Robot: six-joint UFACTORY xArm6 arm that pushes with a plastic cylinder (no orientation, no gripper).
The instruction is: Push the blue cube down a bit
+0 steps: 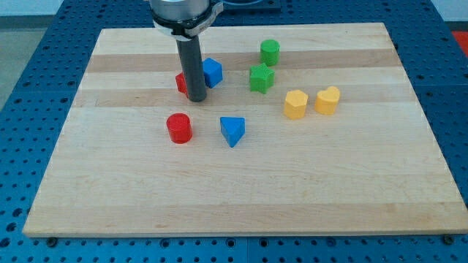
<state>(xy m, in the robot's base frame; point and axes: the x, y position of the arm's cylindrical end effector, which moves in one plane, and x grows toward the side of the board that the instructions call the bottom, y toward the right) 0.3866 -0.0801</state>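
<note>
Nearest the camera: blue triangular block [232, 131] and red cylinder [178, 128].
At board centre's eleven o'clock, my tip [196, 97], a bare rod holding nothing, touches the blue cube [212, 72] at its eight o'clock, hiding a red block [180, 82]. Pushing from here would likely shove the cube sideways instead of down.

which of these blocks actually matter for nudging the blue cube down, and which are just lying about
For the job:
- blue cube
- my tip, just to the view's left of the cube

Lying about:
- red block partly hidden behind the rod
- red cylinder
- blue triangular block
- green cylinder
- green star-like block
- two yellow blocks
</note>
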